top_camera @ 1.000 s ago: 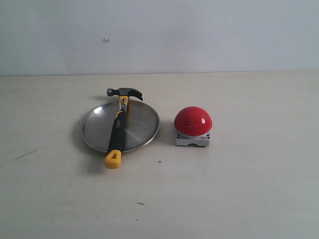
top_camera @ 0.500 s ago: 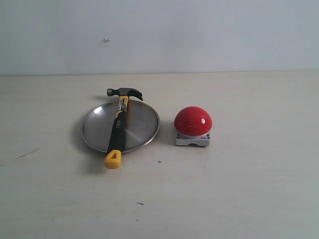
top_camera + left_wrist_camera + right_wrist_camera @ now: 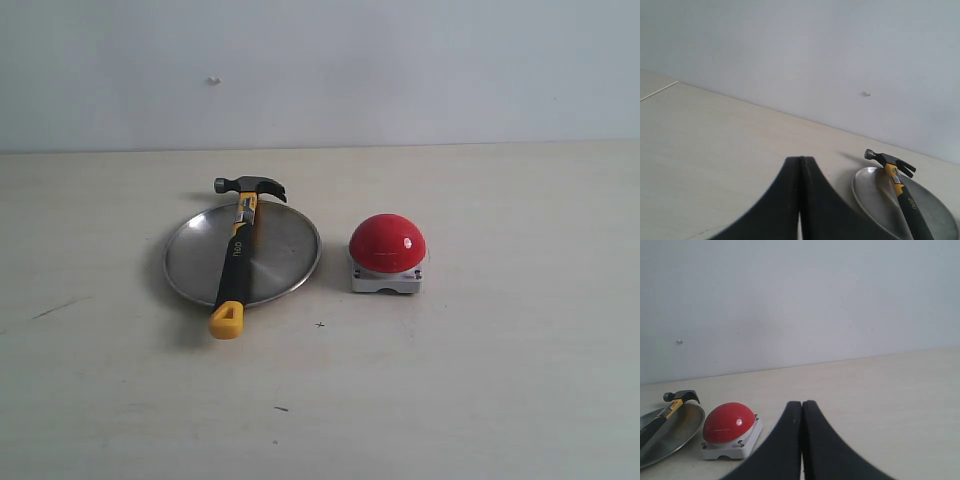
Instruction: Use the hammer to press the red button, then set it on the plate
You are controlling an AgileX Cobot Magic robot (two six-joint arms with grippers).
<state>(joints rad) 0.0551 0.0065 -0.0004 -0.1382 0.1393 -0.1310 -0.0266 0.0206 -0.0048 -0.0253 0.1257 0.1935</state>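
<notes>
light: bright, even, diffuse | shadows: faint, soft, left of the plate (image 3: 190,262) and hammer (image 3: 236,262) on the desk (image 3: 500,360) | glare: small white spot on the red button (image 3: 387,243) | focus: exterior slightly soft, near fingers (image 3: 780,205) soft-edged

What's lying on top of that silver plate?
A hammer lies across the plate, its head past the far rim and its yellow end past the near rim. The strip of plate under the handle is hidden.

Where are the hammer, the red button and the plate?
hammer (image 3: 236,262): exterior view, black handle.
red button (image 3: 387,243): exterior view, middle of dome.
plate (image 3: 285,250): exterior view, bare right half.
</notes>
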